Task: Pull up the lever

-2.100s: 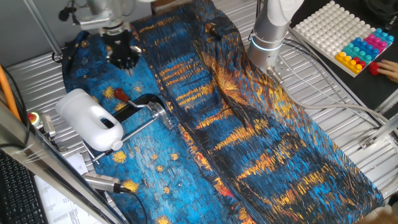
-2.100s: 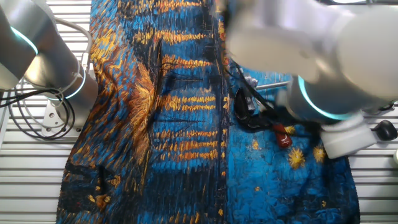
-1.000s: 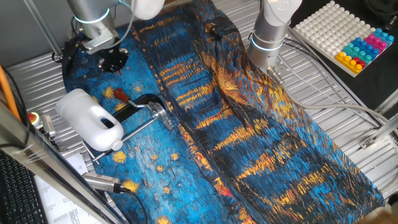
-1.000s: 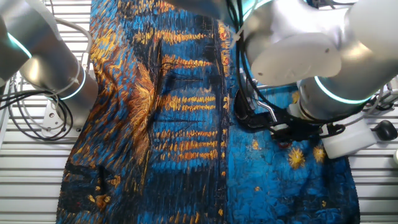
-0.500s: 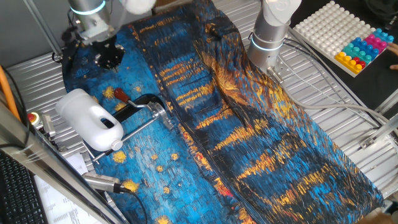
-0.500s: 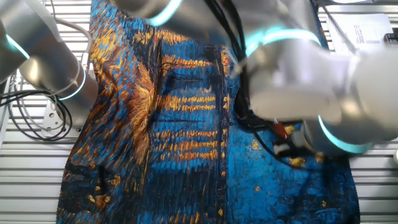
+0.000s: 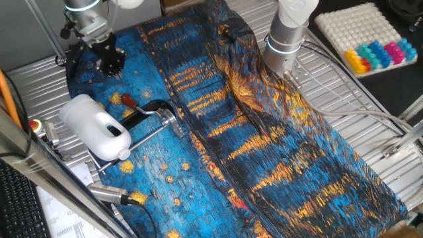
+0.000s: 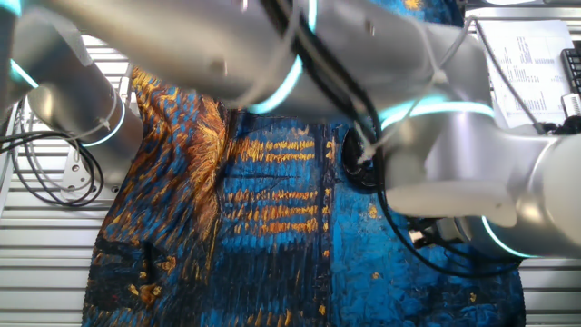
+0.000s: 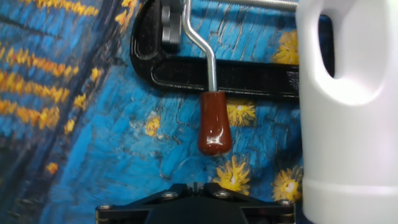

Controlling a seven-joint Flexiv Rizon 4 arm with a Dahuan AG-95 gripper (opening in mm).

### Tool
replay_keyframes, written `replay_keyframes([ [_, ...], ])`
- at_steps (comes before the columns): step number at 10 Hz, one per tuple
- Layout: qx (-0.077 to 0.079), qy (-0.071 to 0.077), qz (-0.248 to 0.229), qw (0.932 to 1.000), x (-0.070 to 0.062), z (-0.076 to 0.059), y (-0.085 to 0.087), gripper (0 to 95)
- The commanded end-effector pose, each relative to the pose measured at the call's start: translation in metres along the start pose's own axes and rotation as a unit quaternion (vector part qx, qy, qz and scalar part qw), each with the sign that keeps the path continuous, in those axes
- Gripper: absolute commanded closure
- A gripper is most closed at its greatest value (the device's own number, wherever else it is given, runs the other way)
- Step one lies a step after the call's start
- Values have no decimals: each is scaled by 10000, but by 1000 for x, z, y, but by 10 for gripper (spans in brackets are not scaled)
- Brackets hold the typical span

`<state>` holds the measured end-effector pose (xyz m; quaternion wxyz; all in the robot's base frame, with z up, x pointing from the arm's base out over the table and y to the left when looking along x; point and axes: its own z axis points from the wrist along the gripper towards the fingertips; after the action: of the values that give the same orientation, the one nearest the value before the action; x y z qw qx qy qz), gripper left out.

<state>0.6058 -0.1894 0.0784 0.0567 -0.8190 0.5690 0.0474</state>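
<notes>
Lever (image 9: 214,122) lying flat on blue starry cloth (image 7: 277,152), long axis toward the gripper (image 7: 111,61), dark red sleeve end nearest it, black clamp (image 9: 230,73) behind, white jug (image 7: 96,127) just beside, gripper apart from lever, closed

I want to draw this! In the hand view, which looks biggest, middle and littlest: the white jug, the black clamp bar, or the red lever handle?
Biggest to littlest as they look:
1. white jug, though it runs off the picture and may sit nearer the camera
2. black clamp bar
3. red lever handle
</notes>
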Motion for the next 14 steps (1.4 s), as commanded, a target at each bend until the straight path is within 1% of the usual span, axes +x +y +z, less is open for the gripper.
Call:
replay_keyframes([
  [1,78,17,-274,9996,6,12,-3,950],
  [2,128,-19,-327,9994,7,17,-5,950],
  [3,154,-66,-332,9993,6,20,-6,950],
  [4,209,-195,-316,9991,5,28,-8,950],
  [5,221,-257,-306,9990,4,32,-10,950],
  [6,216,-266,-303,9990,5,34,-12,950],
  [7,205,-229,-284,9991,5,34,-17,950],
  [8,231,-219,-257,9992,5,35,-20,950],
  [10,275,-239,-174,9992,0,40,-29,950],
  [12,323,-365,-152,9987,-3,46,-30,950],
  [13,322,-387,-163,9986,-2,47,-28,950],
  [14,322,-377,-172,9986,-1,50,-26,950],
])
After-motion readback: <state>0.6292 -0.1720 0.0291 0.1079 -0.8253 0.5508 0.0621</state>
